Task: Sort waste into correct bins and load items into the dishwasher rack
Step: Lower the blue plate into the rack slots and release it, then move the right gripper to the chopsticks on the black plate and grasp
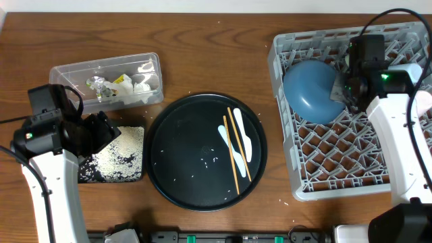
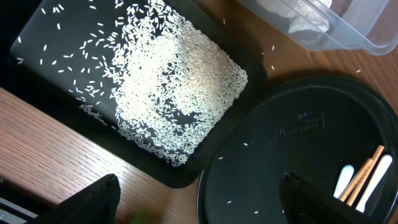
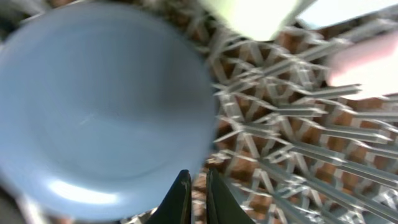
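Observation:
The big dark-blue bowl [image 1: 312, 90] [image 3: 99, 99] leans on its side in the far left part of the dishwasher rack [image 1: 337, 162] [image 3: 298, 162]. My right gripper [image 1: 345, 94] [image 3: 198, 186] is shut just beside the bowl's rim, with nothing between its fingers. My left gripper [image 1: 108, 131] [image 2: 199, 199] hangs open over the shallow black tray [image 1: 84, 172] [image 2: 37, 50]. Rice grains [image 2: 180, 81] lie heaped in that black tray. The clear tub [image 1: 108, 79] [image 2: 336, 31] holds tissue and wrapper scraps. Chopsticks [image 1: 235, 148] [image 2: 367, 171] and a white spoon [image 1: 228, 140] [image 2: 343, 180] lie on the round tray.
The large round black tray [image 1: 196, 155] [image 2: 298, 124] sits mid-table with a few stray rice grains on it. A pale-green item [image 3: 255, 12] and a pale cup [image 3: 367, 62] stand in the rack beyond the bowl, blurred.

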Controlling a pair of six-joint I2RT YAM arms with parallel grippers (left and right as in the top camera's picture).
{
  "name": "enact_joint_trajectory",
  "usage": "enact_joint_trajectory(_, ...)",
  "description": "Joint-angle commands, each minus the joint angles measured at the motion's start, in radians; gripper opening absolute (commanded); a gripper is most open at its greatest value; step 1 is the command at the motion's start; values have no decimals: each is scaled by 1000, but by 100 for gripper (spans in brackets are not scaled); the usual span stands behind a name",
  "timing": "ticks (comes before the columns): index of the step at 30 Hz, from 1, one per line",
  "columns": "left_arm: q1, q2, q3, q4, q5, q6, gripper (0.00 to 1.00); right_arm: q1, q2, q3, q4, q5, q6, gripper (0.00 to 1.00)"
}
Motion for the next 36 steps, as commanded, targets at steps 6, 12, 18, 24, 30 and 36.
enact_joint_trajectory(6, 3, 5, 9, -2, -2, -13, 83, 113, -32, 2, -19, -257, -198, 16)
enact_joint_trajectory(12, 3, 6, 9, -2, -2, -13, 83, 221, -48, 2, -62, -520, -300, 65)
enact_joint_trajectory(18, 3, 6, 9, -1, -2, -13, 83, 357, -36, 2, -89, -584, -259, 60)
enact_joint_trajectory(24, 3, 6, 9, -2, -2, -13, 83, 512, -10, 2, -71, -429, -194, 59)
enact_joint_trajectory(30, 3, 6, 9, -2, -2, -13, 83, 636, 73, 2, -46, -292, -53, 59)
enact_joint_trajectory(36, 3, 6, 9, -2, -2, -13, 83, 700, 211, 2, -10, -274, 75, 55)
